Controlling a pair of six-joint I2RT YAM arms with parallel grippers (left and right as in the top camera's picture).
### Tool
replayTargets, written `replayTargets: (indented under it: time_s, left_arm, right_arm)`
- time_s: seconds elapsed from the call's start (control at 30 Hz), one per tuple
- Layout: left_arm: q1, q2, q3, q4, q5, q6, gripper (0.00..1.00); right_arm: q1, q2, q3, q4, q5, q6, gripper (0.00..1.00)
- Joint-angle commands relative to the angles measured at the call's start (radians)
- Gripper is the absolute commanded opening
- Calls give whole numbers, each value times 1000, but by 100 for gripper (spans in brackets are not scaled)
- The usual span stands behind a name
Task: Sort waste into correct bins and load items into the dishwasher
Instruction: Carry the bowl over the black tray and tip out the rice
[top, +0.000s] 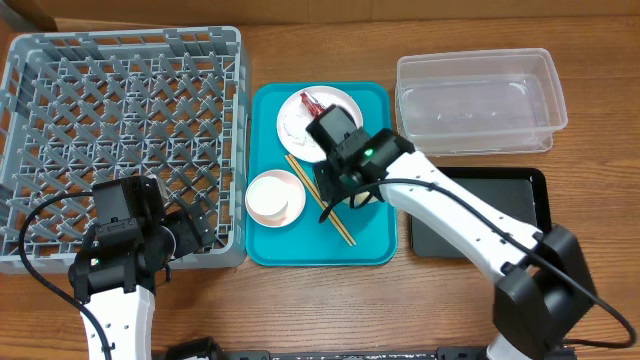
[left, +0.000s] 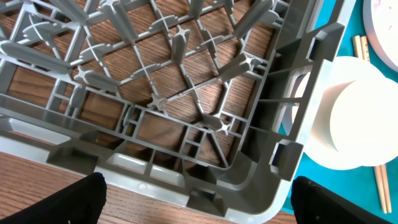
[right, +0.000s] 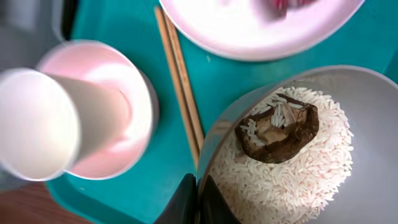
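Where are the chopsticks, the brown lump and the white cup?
chopsticks (right: 179, 81), right wrist view, middle of the sticks.
brown lump (right: 277, 134), right wrist view, its top.
white cup (right: 34, 124), right wrist view, its round end.

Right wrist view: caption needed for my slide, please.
Right fingers pinch the rim of a grey bowl of rice, beside chopsticks and a cup nested in a pink bowl.

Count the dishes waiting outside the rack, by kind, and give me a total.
Plates: 1, the white plate
Bowls: 2, the pale pink bowl and the grey bowl with rice in it
Cups: 1, the white cup, lying in the pale pink bowl
Chopstick pairs: 1, the chopsticks
Total: 5
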Motion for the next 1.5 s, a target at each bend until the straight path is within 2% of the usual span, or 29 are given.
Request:
replayTargets:
  time_s: [0.0,0.2,0.33,0.5,0.87,1.2,1.47]
  left_arm:
    - [5,2,27,2,5,-6,96]
    - [5,2,27,2,5,-6,97]
    - [5,2,27,2,5,-6,97]
    - [5,2,27,2,5,-6,97]
    - [5,2,27,5,5,-6,96]
    - [5,2,27,14,5,-6,96]
    - [5,2,27,20,5,-6,96]
  right_arm:
    - [-36,-101,39,-15,3,59,4]
    - [-164,-163,39,-125,-13,158,4]
    - [-298,-166,30,-202,-98,157,4]
    - [-461,-166,-29,-211,-235,145,4]
    - [-775,-166,-287,-71,-669,-32,4]
    - [-1043,-166,-548,161,-1137,-57,4]
    - [-1182,-166,-620,167,-1373,-53,4]
